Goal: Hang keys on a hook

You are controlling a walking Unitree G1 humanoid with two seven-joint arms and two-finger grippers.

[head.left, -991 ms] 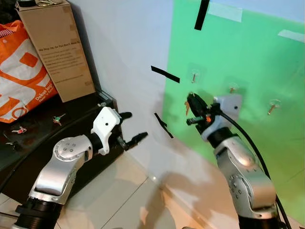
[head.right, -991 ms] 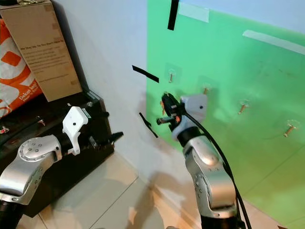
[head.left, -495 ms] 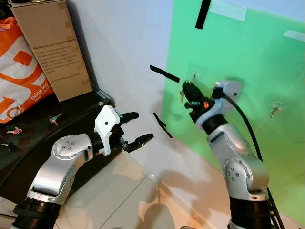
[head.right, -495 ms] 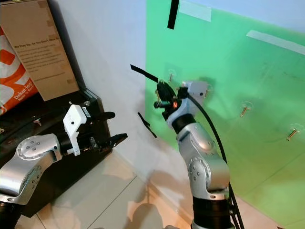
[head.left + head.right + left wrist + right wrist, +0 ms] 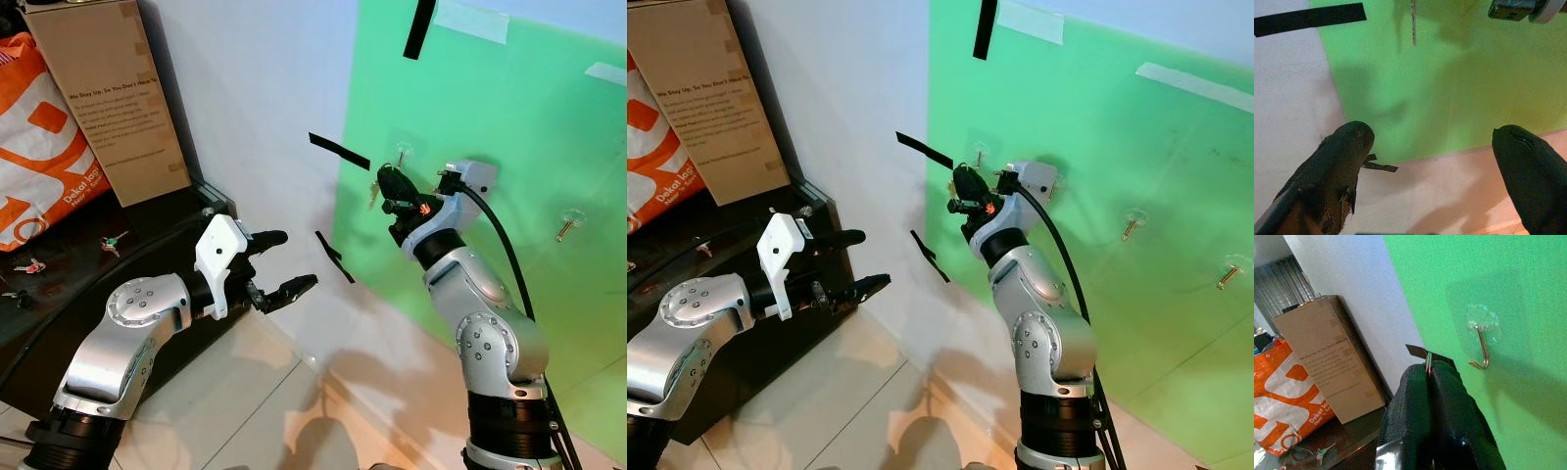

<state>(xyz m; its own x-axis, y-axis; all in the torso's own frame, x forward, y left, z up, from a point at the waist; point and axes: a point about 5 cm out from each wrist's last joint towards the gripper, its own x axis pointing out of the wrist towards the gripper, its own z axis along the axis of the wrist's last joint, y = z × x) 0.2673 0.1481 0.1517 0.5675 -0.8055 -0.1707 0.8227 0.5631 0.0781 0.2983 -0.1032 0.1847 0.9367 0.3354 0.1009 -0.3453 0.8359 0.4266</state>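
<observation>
I have the right gripper (image 5: 390, 186) raised against the green panel (image 5: 509, 117), higher and closer to the leftmost hook (image 5: 1480, 348) than a second ago, when it sat lower and further from the wall. Its fingers (image 5: 1422, 396) are pressed together on the key ring (image 5: 1428, 363), a sliver of metal showing between the tips, and a key (image 5: 373, 199) dangles just beside the gripper on the wall side. In the right wrist view the hook sits just ahead of the fingertips and slightly above them, its curled tip pointing outward, with a clear gap between ring and hook. So I judge the approach nearly done and the threading itself not yet begun: I need to lift the ring over the tip, then lower it.

My left gripper (image 5: 277, 264) hangs with its fingers spread wide and nothing in them, out in front of the dark cabinet (image 5: 118, 264), now a little more forward than before. More keys (image 5: 116, 241) lie on the cabinet top near the orange bag (image 5: 44, 147) and cardboard box (image 5: 113, 98).
</observation>
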